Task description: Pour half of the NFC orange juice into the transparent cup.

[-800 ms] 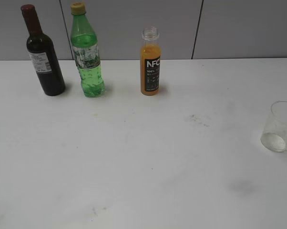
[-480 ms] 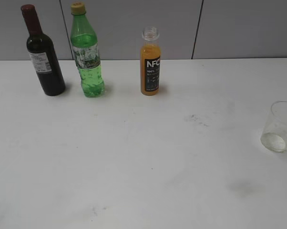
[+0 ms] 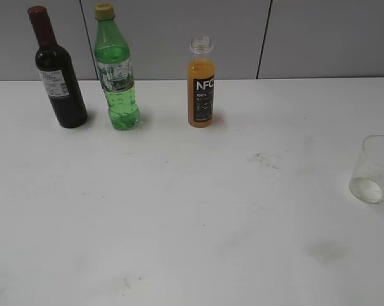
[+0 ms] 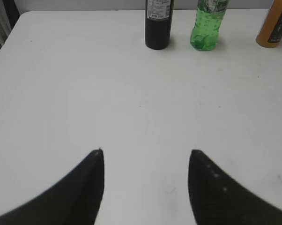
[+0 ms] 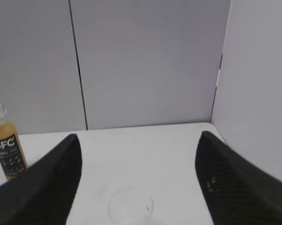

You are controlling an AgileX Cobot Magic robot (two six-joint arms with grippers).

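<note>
Uncapped NFC orange juice (image 3: pixel 201 83) upright at the back of the white worktop (image 3: pixel 192 210), right of the green bottle (image 3: pixel 116 70) and dark wine bottle (image 3: pixel 57 70). Transparent cup (image 3: pixel 374 169) upright, seemingly empty, at the right edge, well apart. Left gripper (image 4: pixel 145 161) spread wide over bare worktop. Right gripper (image 5: pixel 138 154) spread wide short of the cup.
</note>
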